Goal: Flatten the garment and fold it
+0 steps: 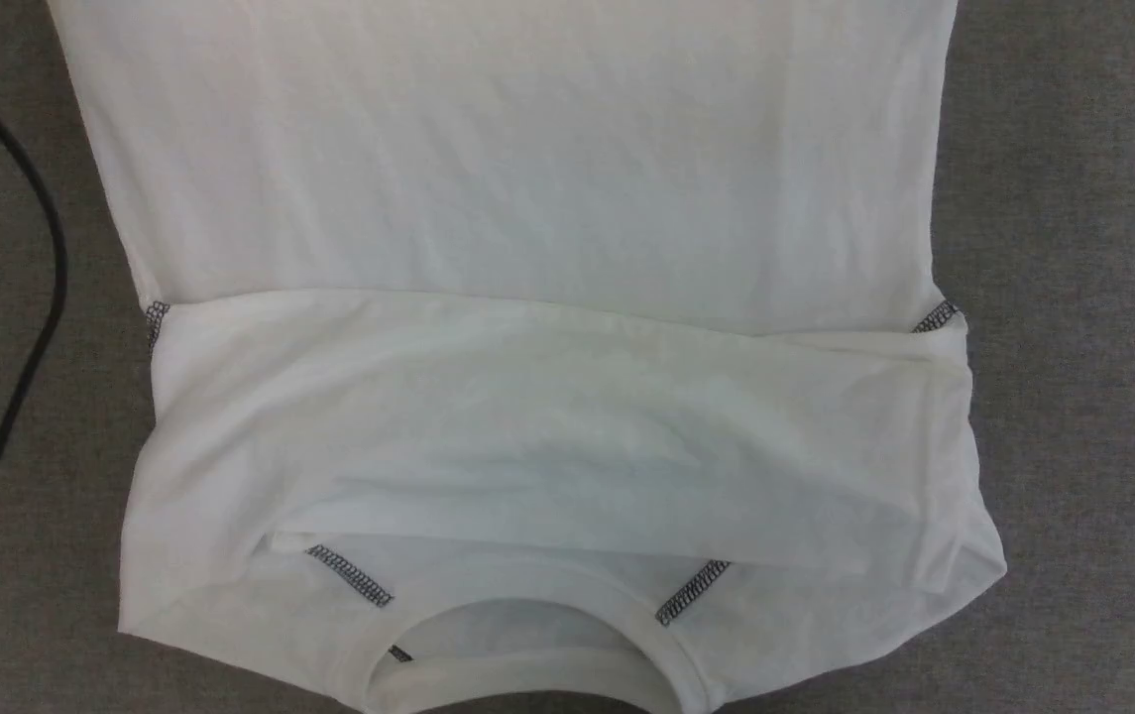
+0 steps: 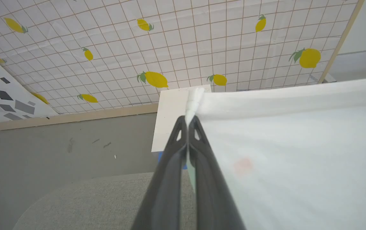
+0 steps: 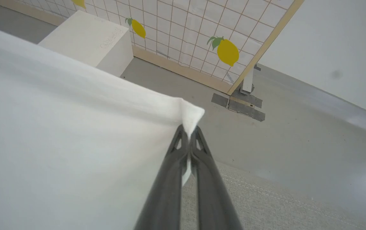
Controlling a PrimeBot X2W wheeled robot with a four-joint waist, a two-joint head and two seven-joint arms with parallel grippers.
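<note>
Between the pressed-together fingers of the left gripper [image 2: 188,123], a bunched corner of the white T-shirt [image 2: 291,153] is clamped. Another corner is pinched by the right gripper [image 3: 189,131], equally closed. The shirt's collar end is spread on a grey fabric surface [image 1: 1073,297].

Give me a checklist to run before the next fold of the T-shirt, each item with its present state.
1. Left gripper shut on a garment corner: ok.
2. Right gripper shut on the other corner: ok.
3. Edge between the grips pulled straight: ok, by both wrist views.
4. Folded layer near the collar flat: not ok, creased.
5. Black cable apart from the cloth: ok.
6. White box clear of the lifted edge: ok.
</note>
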